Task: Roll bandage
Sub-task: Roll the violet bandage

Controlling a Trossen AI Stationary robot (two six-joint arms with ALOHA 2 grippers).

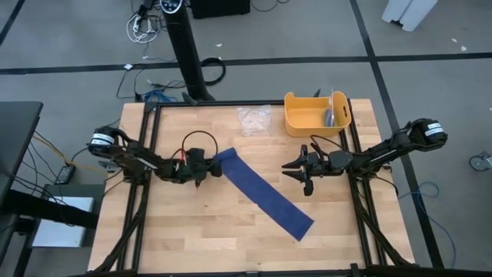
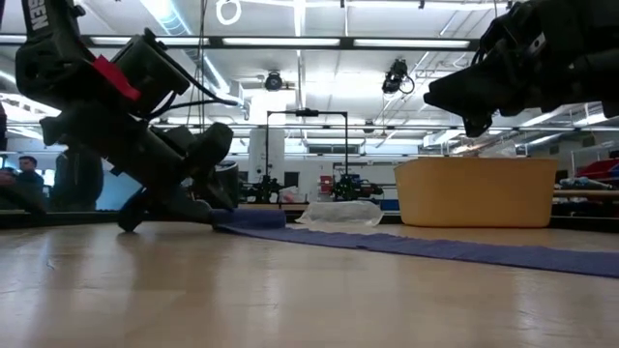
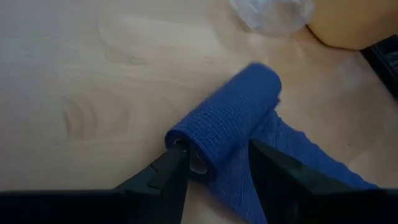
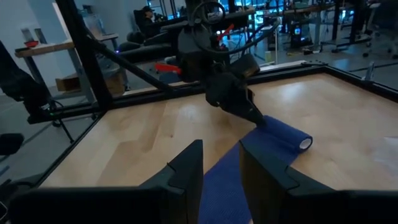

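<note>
The dark-blue bandage [image 1: 265, 194] lies flat and slantwise on the wooden table, from the middle toward the near right. Its far-left end is wound into a small roll [image 3: 227, 118], which rests on the table and also shows in the low view [image 2: 253, 219]. My left gripper [image 1: 206, 171] is low at the table, part open at that roll. My right gripper [image 1: 298, 174] is open and empty, above the table to the right of the band; in its wrist view [image 4: 221, 165] it looks along the band at the roll [image 4: 283, 138]. My left gripper holds its two fingers [image 3: 166, 175] open at the roll's near end, one on each side. The fingers come slanting down from the table's left and lie roughly along the roll. The roll lies on the table, with the flat band running off it.
A yellow plastic tub [image 1: 295, 121] stands at the far right with a grey thing in it. A clear plastic wrapper [image 1: 252, 121] lies left of it. Black frame rails [image 1: 151, 154] run along the table's edges. A person [image 2: 23, 174] shows in the room behind.
</note>
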